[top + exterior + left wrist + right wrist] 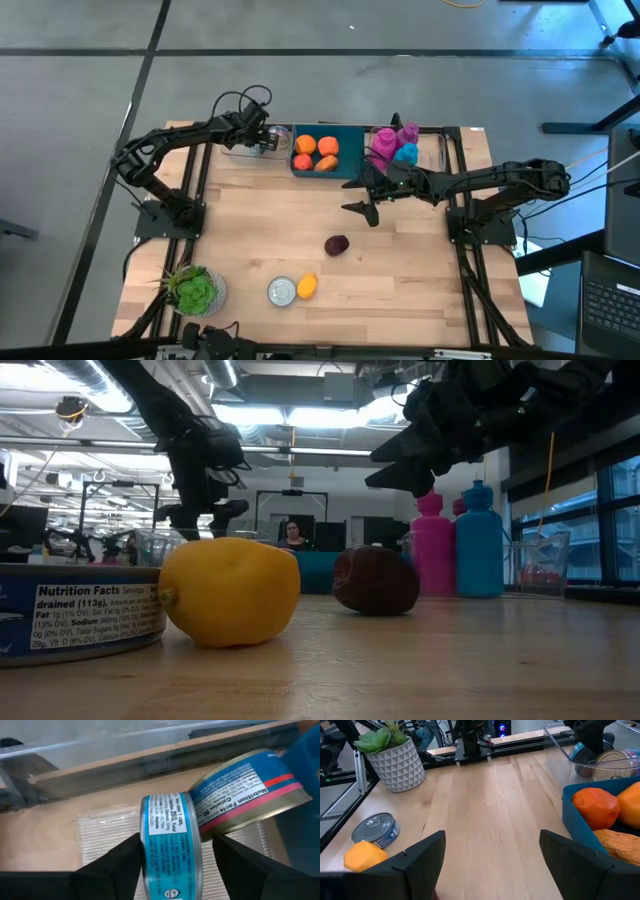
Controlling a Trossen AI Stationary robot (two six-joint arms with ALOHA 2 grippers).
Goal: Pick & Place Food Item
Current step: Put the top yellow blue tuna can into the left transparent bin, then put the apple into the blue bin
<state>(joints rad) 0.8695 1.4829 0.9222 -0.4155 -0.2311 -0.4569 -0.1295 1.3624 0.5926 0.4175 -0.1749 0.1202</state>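
- Wooden table [420, 290]: light planks on a dark metal frame, seen over a grey concrete floor [300, 30].
- Potted plant [195, 290]: green succulent in a white faceted pot, noted at the table's near left corner, upright; also seen in the right wrist view [390, 750].
- Pink bottles [385, 143] and one blue bottle [406, 153]: observed standing upright, close together, at the table's far edge on the right side; in the low view the pink bottle [432, 550] is just beside the blue one [480, 545].
- Laptop [610, 300]: partly seen off the table, at the right.
- Person [293, 535]: seated far behind the table, among monitors.
- Ceiling lights [250, 412]: lit.
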